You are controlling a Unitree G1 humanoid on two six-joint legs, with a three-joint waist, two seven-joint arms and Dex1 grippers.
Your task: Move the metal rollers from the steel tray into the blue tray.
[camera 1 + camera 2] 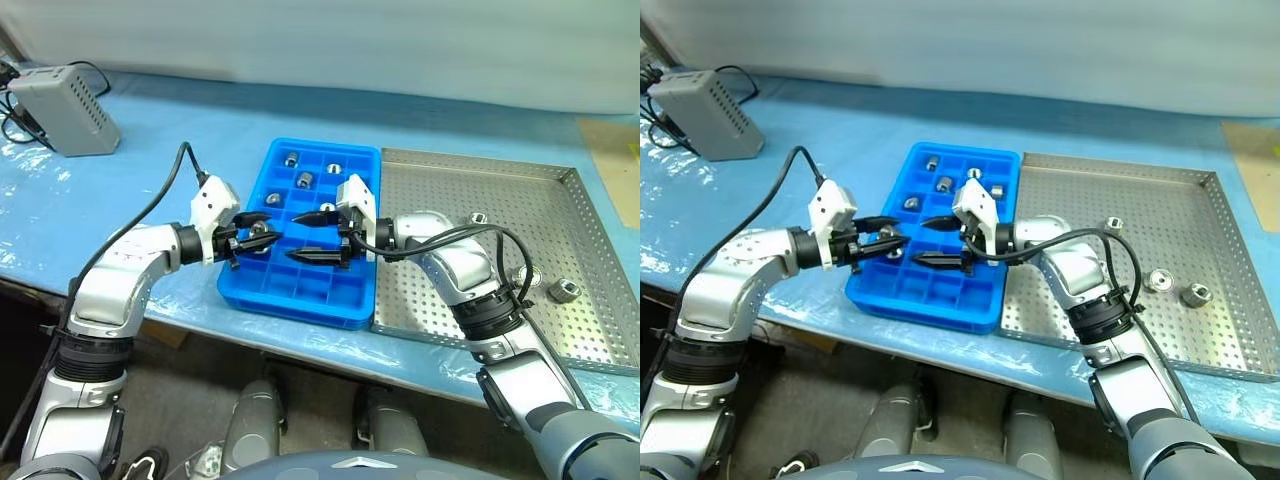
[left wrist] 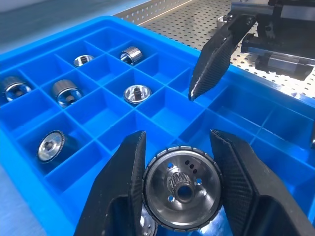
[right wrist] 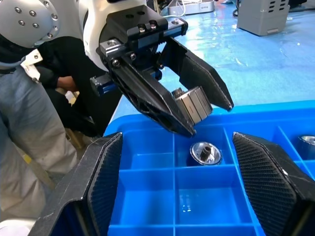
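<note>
**Holding one roller above the blue tray**

Gripping a metal roller [image 2: 181,189] between its two black fingers, the left gripper [image 1: 250,242] hovered over the near left part of the blue tray [image 1: 352,312]; the fingers were clenched on the roller's sides, and its flat face with the central hole looked toward the wrist camera. The right gripper [image 1: 318,237] stood opposite, just beside the left one and also above the blue tray; its fingers were spread wide and held nothing; the two grippers pointed at each other but did not touch.

Several other rollers lay already in the blue tray, each in its own small compartment: one [image 2: 138,93] near the middle, one [image 2: 131,54] and one [image 2: 66,92] further away, and one [image 2: 51,145] closer to the left gripper; one more [image 3: 205,153] lay in the compartment under the left gripper's tips.

The steel tray [image 1: 470,165] touched the blue tray on the right side; on its perforated floor three rollers remained: one [image 1: 1114,225] near the middle and two [image 1: 1156,280] [image 1: 1195,294] close together toward the near right rim. A grey box [image 1: 65,108] with cables stood far left on the blue table cover [image 1: 180,130].
</note>
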